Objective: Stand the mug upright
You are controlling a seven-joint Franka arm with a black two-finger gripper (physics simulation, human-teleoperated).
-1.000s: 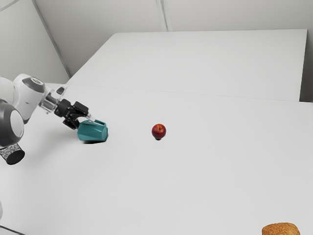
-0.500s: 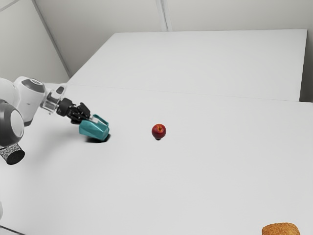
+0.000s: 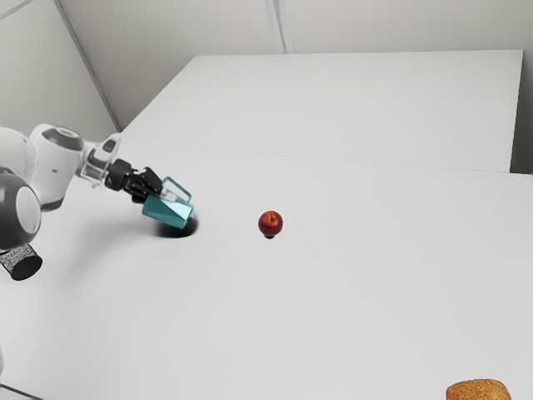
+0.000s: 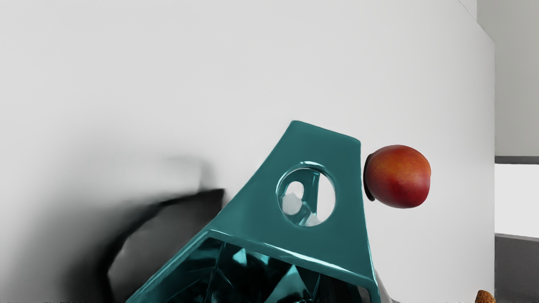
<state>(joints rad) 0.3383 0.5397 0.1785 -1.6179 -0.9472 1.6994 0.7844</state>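
At your end effector, the grip looks closed on the teal mug, parted only by what it pinches. The mug hangs tilted above the desk, mouth toward the end effector, base lower, presumably to leave room for righting it. Beyond sits a peach; farther out, a bread roll.

It's bright in here from where I'm standing, the pale table lit softly. Below the claw and mug sits a dark shadow, fading at its edges; out ahead of the claw, the red fruit casts a small one. White glints streak the mug's lip.
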